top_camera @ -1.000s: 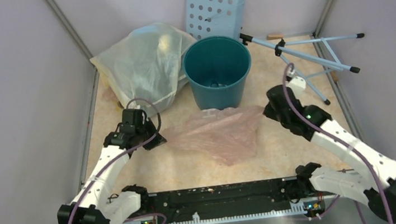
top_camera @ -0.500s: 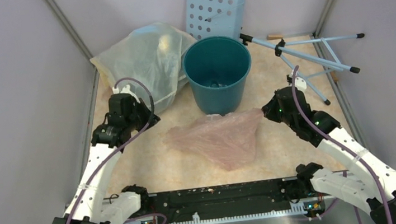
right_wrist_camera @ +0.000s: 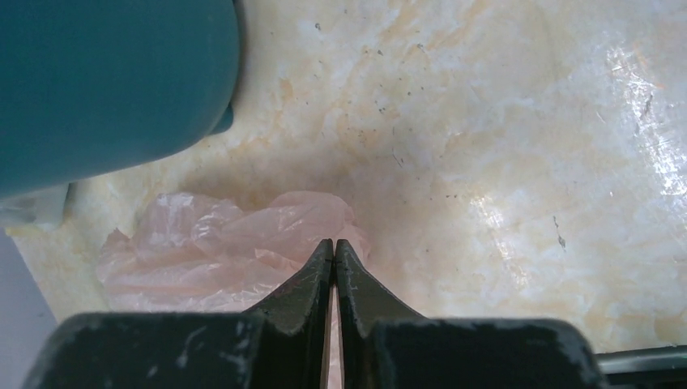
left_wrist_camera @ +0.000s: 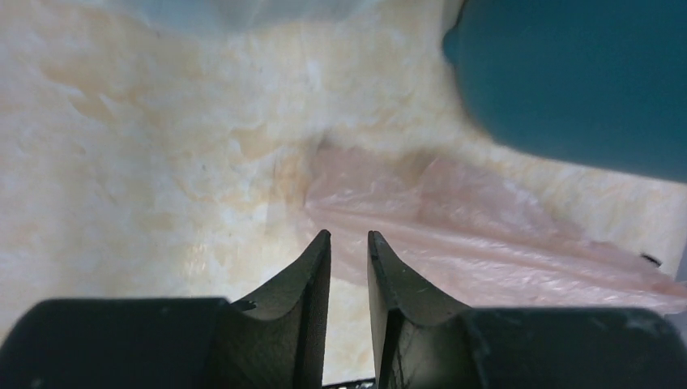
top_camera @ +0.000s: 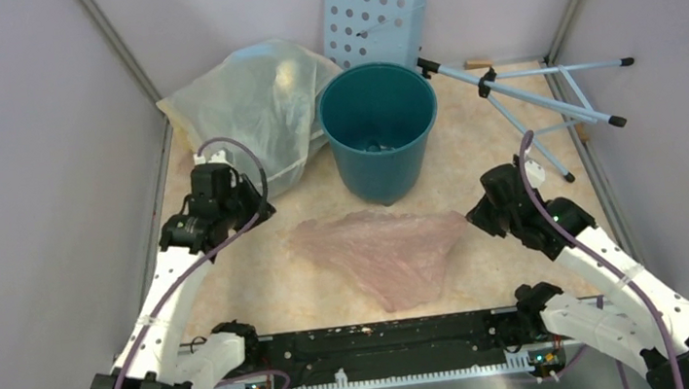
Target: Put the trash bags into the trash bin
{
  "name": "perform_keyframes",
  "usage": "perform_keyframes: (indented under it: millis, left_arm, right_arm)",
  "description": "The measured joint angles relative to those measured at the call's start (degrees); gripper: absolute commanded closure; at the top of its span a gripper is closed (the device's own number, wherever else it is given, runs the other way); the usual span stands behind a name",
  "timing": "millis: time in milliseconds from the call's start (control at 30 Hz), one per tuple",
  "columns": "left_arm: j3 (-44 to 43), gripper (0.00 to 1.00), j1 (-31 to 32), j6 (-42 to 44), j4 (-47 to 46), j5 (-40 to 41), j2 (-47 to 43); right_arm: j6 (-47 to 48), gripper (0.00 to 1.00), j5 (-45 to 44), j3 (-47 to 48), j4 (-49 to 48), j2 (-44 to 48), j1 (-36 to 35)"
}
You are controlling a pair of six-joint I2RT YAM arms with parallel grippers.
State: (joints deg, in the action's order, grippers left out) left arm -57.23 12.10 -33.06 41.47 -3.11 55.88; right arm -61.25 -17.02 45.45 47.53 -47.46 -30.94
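The pale-pink trash bag [top_camera: 386, 248] hangs from my right gripper over the marbled table in front of the teal trash bin [top_camera: 382, 156], which stands upright. My right gripper [top_camera: 473, 214] is shut at the bag's right corner; in the right wrist view its fingertips [right_wrist_camera: 334, 241] meet on the bag's edge [right_wrist_camera: 219, 235], with the bin [right_wrist_camera: 105, 81] at upper left. My left gripper [top_camera: 259, 211] is left of the bag and apart from it. In the left wrist view the left gripper [left_wrist_camera: 349, 235] has a narrow gap and holds nothing, with the bag [left_wrist_camera: 454, 235] and bin [left_wrist_camera: 575, 81] beyond.
A large yellowish-clear sack [top_camera: 249, 117] bulges at the back left, touching the bin's left side. A light-blue panel with round holes [top_camera: 373, 10] leans on the back wall. A folded light-blue tripod [top_camera: 545, 98] lies at back right. Grey walls close both sides.
My right gripper moved back toward me, and the bag's right corner went with it. My left gripper left the bag's left edge and rose.
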Motion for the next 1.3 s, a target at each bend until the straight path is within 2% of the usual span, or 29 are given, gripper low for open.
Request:
perform_keyframes:
  millis: [133,267,433,633,867,1067,1133,1167,1300]
  left_arm:
    - [5.11,0.7,0.0,0.26,0.13,-4.57,4.83]
    - [9.07,0.64,0.0,0.22,-1.07,-10.14,8.2]
    - [14.71,0.61,0.0,-0.46,-2.38,-16.15,8.52]
    - [20.37,0.51,0.0,-2.86,-6.45,-22.1,7.76]
    - [23.47,0.38,0.79,-6.45,-15.63,-30.77,10.34]
    - [27.61,0.35,2.64,-12.02,-24.55,-35.91,12.26]
    - [28.15,0.42,3.23,-13.66,-26.49,-36.39,12.28]
    - [28.2,0.5,3.45,-14.45,-27.23,-36.46,12.31]
    - [28.17,0.94,3.82,-17.33,-29.53,-36.09,12.83]
  right_arm:
    - [-1.4,0.93,-0.9,-1.79,0.9,2.45,0.0]
    - [-2.73,0.9,-2.58,-1.97,3.3,1.36,0.0]
    - [-2.62,0.85,-3.52,-1.97,5.49,-2.21,0.0]
    - [1.46,0.82,-3.04,-1.97,4.85,-6.97,0.04]
    - [11.47,0.82,10.99,-4.96,-5.73,-15.41,2.86]
    - [14.71,0.83,18.16,-5.18,-10.93,-17.11,2.99]
    - [15.17,0.82,19.58,-5.16,-11.65,-17.11,3.02]
    - [15.3,0.82,20.35,-5.16,-12.0,-17.09,3.02]
    - [16.04,0.94,22.67,-5.03,-12.72,-17.09,3.02]
